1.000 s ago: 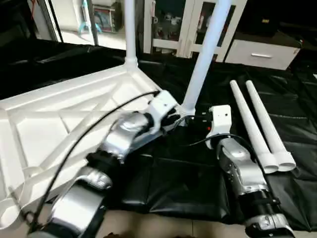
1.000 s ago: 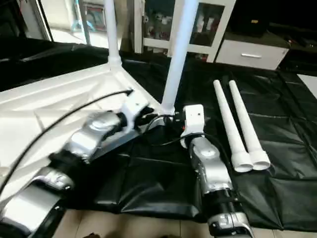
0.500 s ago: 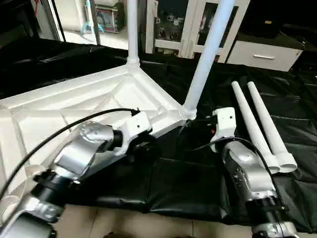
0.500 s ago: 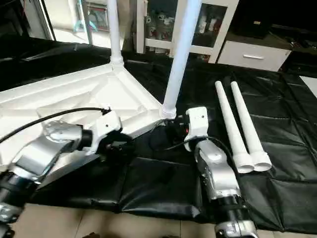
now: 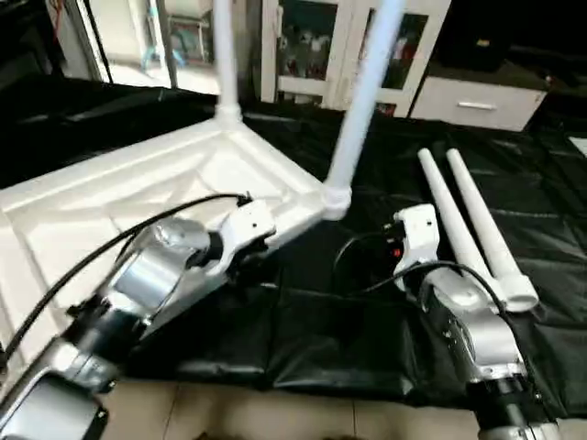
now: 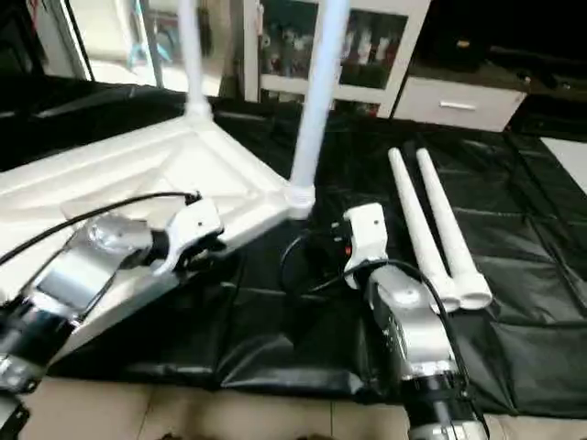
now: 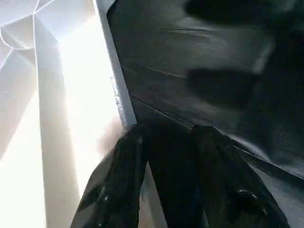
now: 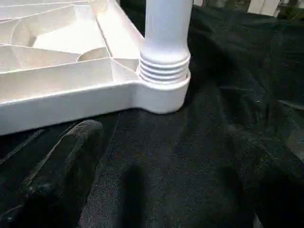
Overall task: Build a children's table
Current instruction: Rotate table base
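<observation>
- Tabletop first: the white plastic rectangular tabletop (image 5: pixel 138 188) lies upside down on the black quilted mat (image 5: pixel 367 312), its ribbed underside facing up.
- Two white tapered tube legs are seated in its round corner sockets and stand up: the near leg (image 5: pixel 359 101) in the corner closest to the robot's right arm, the far leg (image 5: pixel 223 55) in the corner behind it.
- At the near corner socket (image 8: pixel 164 92), the ridged collar of that leg sits right on top of the socket rim.
- Two more loose white tube legs (image 5: pixel 472 225) lie side by side on the mat, touching each other, well off to the right of the tabletop, wide ends toward the robot.
- Left gripper (image 7: pixel 168 137) hovers at the tabletop's near edge, its black jaws parted a little with nothing between them; one finger (image 7: pixel 118 180) sits over the white rim, the other over the mat.
- Right gripper (image 8: pixel 161 142) points at the near corner socket from just beside it, jaws spread wide and empty, the socket showing beyond the two dark fingers (image 8: pixel 66 166).
- White cabinets (image 5: pixel 303 46) stand beyond the mat's far edge.
</observation>
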